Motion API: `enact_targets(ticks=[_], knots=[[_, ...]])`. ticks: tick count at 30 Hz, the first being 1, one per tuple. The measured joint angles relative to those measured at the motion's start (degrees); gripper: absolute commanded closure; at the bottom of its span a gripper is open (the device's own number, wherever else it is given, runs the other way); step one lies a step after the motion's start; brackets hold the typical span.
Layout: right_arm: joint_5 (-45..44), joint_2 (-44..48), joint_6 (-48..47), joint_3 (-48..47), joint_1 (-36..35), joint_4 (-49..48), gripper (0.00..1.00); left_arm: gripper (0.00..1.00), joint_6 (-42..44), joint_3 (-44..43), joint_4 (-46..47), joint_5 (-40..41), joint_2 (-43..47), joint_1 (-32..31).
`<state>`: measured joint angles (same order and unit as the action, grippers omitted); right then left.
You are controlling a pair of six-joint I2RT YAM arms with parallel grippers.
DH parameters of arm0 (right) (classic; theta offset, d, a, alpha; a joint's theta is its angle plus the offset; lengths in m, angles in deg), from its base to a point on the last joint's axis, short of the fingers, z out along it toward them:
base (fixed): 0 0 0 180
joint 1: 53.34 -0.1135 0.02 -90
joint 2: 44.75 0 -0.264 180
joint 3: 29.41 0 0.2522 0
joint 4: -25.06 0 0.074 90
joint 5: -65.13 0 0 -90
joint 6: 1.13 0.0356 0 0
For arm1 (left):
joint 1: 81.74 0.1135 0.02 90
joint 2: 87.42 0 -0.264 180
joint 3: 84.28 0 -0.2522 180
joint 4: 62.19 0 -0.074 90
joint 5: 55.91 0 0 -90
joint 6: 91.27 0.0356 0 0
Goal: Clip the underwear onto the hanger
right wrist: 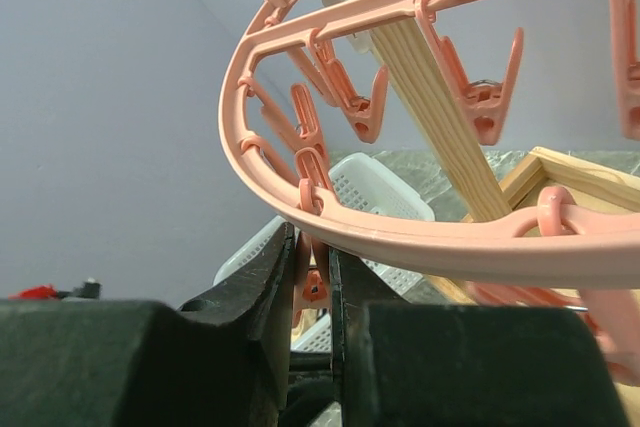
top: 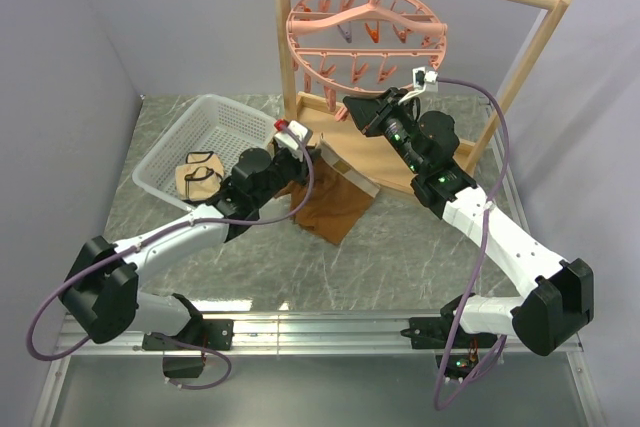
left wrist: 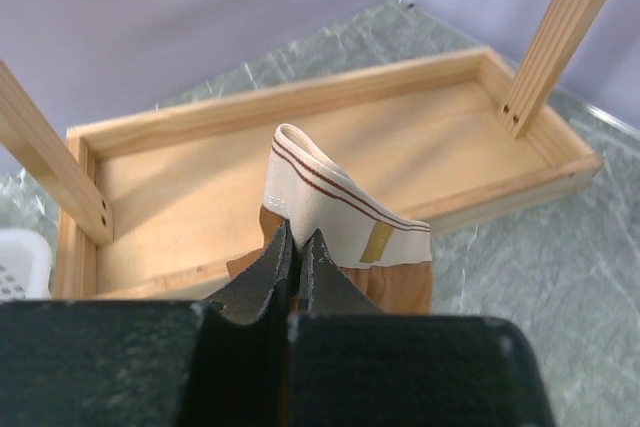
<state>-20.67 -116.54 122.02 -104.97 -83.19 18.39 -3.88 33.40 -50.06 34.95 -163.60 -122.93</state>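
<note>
The brown underwear (top: 335,202) hangs from my left gripper (top: 305,147), which is shut on its tan waistband (left wrist: 330,202) above the wooden rack base. The rust cloth (left wrist: 400,282) drops below the band. The round salmon-pink hanger (top: 365,37) hangs by its hook from the rack's top bar. My right gripper (top: 352,107) is under the hanger's near rim (right wrist: 400,237) and is shut on one dangling clip (right wrist: 315,272), squeezing it between both fingers. Other clips (right wrist: 480,97) hang from the spokes.
The wooden rack frame (top: 530,57) stands on a shallow wooden tray base (left wrist: 300,147). A white basket (top: 200,142) at the left holds a beige garment with dark trim (top: 198,175). Marble tabletop (top: 400,257) lies in front.
</note>
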Motion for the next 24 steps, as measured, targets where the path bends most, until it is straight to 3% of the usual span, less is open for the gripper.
enact_targets(ticks=[24], knots=[[0.4, -0.6, -0.4, 0.2, 0.0, -1.2, 1.0, 1.0, -0.8, -10.8, -0.4, -1.6, -4.3, -1.3]])
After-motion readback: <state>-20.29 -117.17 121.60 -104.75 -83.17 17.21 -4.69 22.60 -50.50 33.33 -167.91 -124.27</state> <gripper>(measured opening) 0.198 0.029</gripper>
